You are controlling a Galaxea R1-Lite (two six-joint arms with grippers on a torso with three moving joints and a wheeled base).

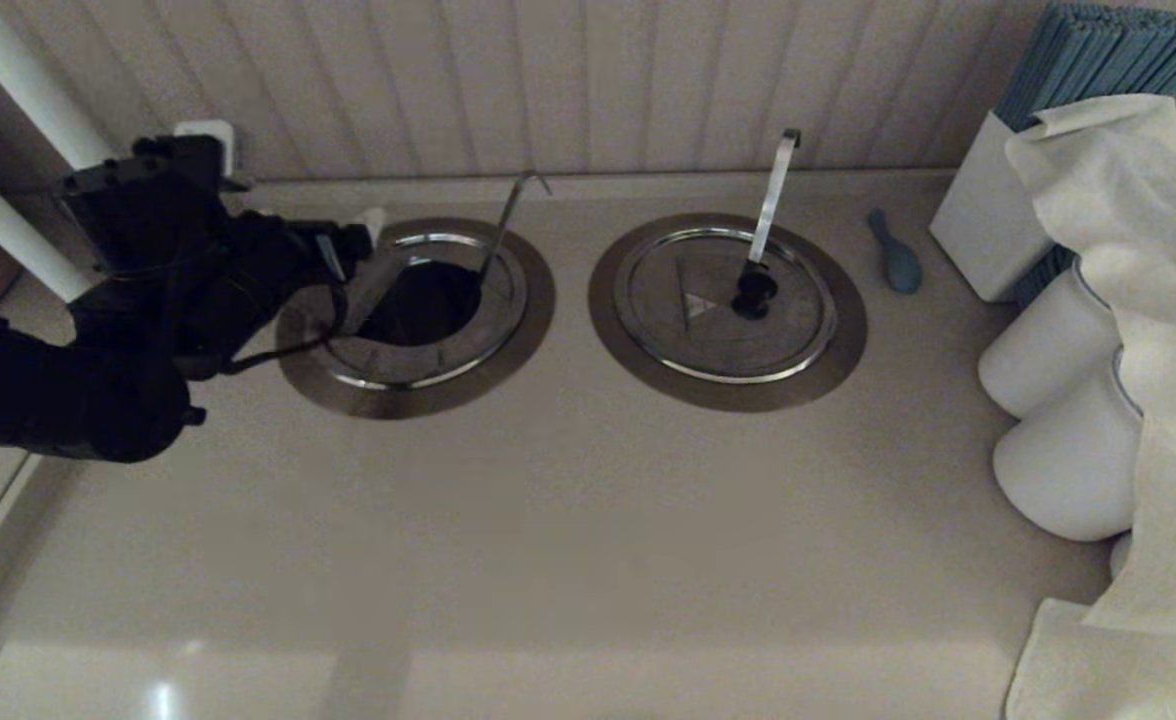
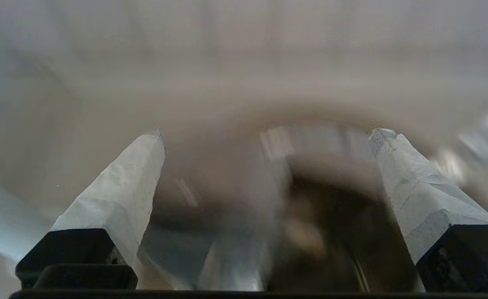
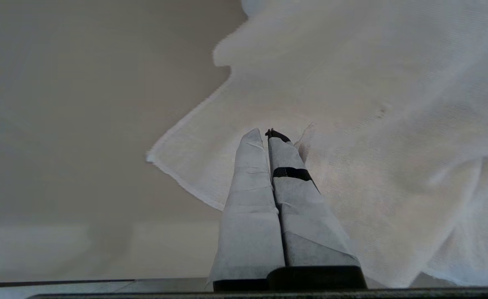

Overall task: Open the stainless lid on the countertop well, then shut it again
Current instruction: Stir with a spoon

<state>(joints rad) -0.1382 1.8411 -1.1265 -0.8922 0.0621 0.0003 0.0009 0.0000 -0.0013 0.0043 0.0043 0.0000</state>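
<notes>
The countertop well (image 1: pixel 426 302) at the left stands uncovered, its dark bottom showing inside the shiny rim and brushed collar (image 1: pixel 418 400). The thin hooked grey rod (image 1: pixel 506 220) rises from its far side. The stainless lid (image 1: pixel 368 290) is tilted up on edge at the well's left side, seen as a narrow grey band; its knob is hidden. My left gripper (image 1: pixel 358 250) hangs right by that raised edge. In the left wrist view the left gripper (image 2: pixel 267 135) is open, fingers wide apart, with blurred steel and the dark hole below. My right gripper (image 3: pixel 264 133) is shut and empty over a white cloth (image 3: pixel 372 124).
The twin well's lid (image 1: pixel 688 320) lies closed at centre right, with a black knob (image 1: pixel 754 290) and a broad flat bright handle (image 1: pixel 773 190). A blue utensil (image 1: pixel 896 258), a white box (image 1: pixel 983 215) of blue sticks, white jars (image 1: pixel 1053 360) and a draped cloth (image 1: pixel 1148 300) crowd the right side.
</notes>
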